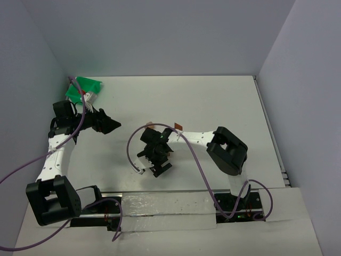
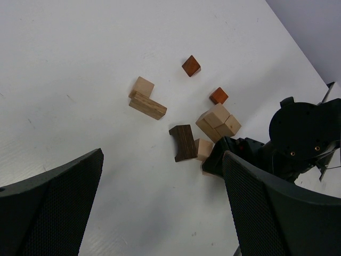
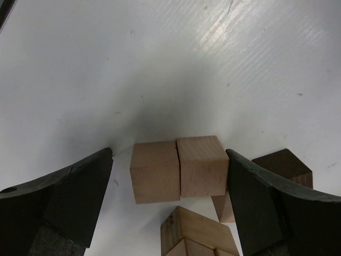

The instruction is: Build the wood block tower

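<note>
Right gripper (image 3: 169, 154) open, straddling two tan cubes (image 3: 178, 169); top view hides them under it. Left gripper (image 2: 162, 156) wide open, its camera shows scattered blocks (image 2: 148, 105).

The left arm (image 1: 53, 157) and right arm (image 1: 198, 137) share white links, black joints, purple cables (image 1: 198, 162).

White table (image 1: 213, 101) w/ pale grey walls (image 1: 160, 32) on 3 sides; even light

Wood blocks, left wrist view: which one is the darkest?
The dark brown block with a concave side, lying flat just left of a small tan cube. The rest are tan or reddish-brown.
</note>
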